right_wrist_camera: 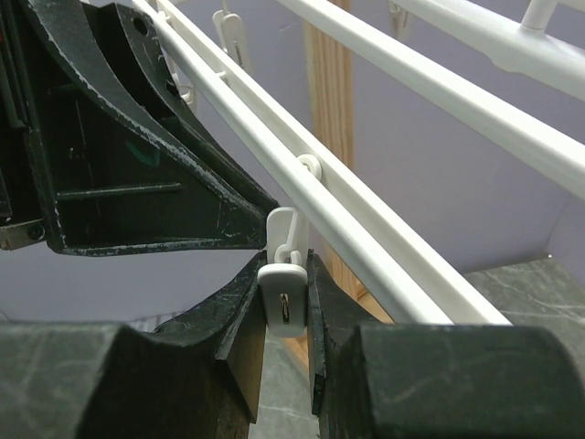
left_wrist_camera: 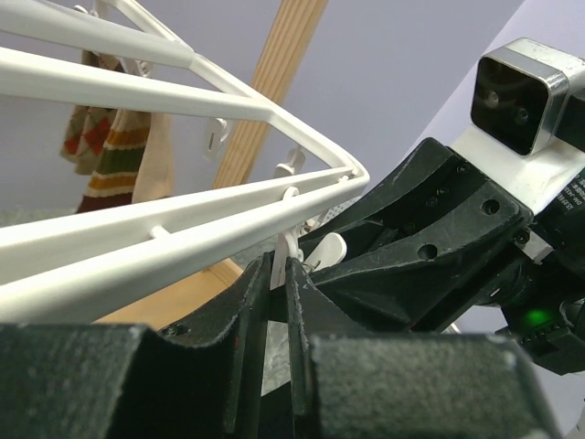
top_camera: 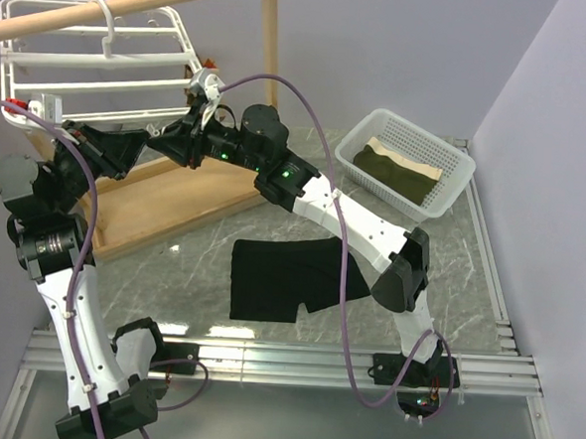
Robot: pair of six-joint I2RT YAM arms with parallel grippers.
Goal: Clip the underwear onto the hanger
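Underwear [top_camera: 285, 274] flat on the table [top_camera: 468, 290], far from the clip [right_wrist_camera: 285, 306] being held.
Right gripper [right_wrist_camera: 285, 274] is clamped on the white clip, which hangs from an outer bar of the hanger [left_wrist_camera: 137, 87]. Left gripper [left_wrist_camera: 279, 274] sits just beside it with its fingers nearly together, and the clip's thin link drops toward their narrow gap; whether they pinch it cannot be told. The black underwear lies spread near the table's front edge, well apart from both grippers.

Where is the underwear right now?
Top view: the underwear lies flat on the table, centre, partly behind the right arm, down-left of the white basket.
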